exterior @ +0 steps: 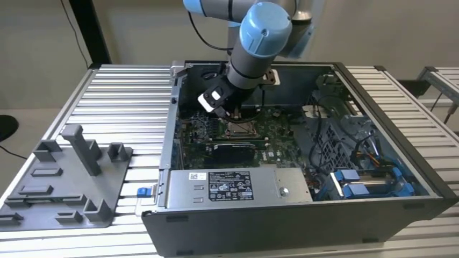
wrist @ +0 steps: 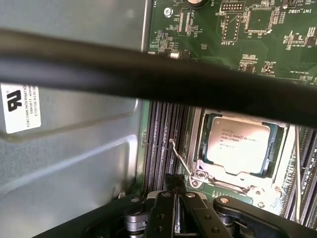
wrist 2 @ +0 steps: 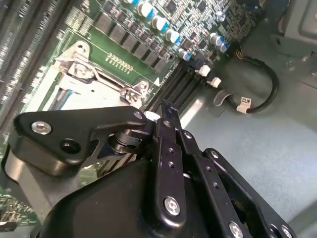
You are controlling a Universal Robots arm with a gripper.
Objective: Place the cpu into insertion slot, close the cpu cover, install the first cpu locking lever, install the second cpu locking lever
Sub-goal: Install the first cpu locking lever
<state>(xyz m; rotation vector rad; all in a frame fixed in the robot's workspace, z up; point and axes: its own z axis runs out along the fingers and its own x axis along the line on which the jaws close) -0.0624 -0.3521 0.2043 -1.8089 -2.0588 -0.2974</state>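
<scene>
- The cpu [wrist: 238,146], a small flat square chip with a silvery-grey metal top, lies seated in the insertion slot [wrist: 197,173], the silver-rimmed square socket on the green circuit board [wrist: 247,39].
- The cpu cover [wrist: 202,144], a thin square silver metal frame, appears to lie flat over the chip's edges, its cut-out leaving the chip's top bare.
- A thin silver wire lever [wrist: 179,157] stands tilted up off the board at the slot's edge, on the side towards the long black memory slots [wrist: 163,144].
- In the first wrist view the black gripper [wrist: 175,184] hangs just beside the lever's foot and the slot's corner. Its fingers [wrist: 167,201] are drawn together, with nothing seen between them.
- In the second wrist view the fingertips [wrist 2: 166,111] point down at the strip between the cover's edge [wrist 2: 86,74] and the memory slots [wrist 2: 181,87], a tight spot.
- A thick black cable [wrist: 148,69] crosses close before the first wrist camera.
- The case's flat grey metal wall [wrist: 74,148] borders the memory slots on the far side from the cpu.
- In the exterior view the arm reaches down into the open dark grey computer case [exterior: 287,226], the gripper [exterior: 231,112] low over the slot [exterior: 241,129].
- A white-labelled grey metal box [exterior: 237,185] sits near the case's front edge.
- The case rests on a ribbed aluminium table [exterior: 122,102], with a grey plastic fixture [exterior: 64,177] well apart at the exterior view's left.
</scene>
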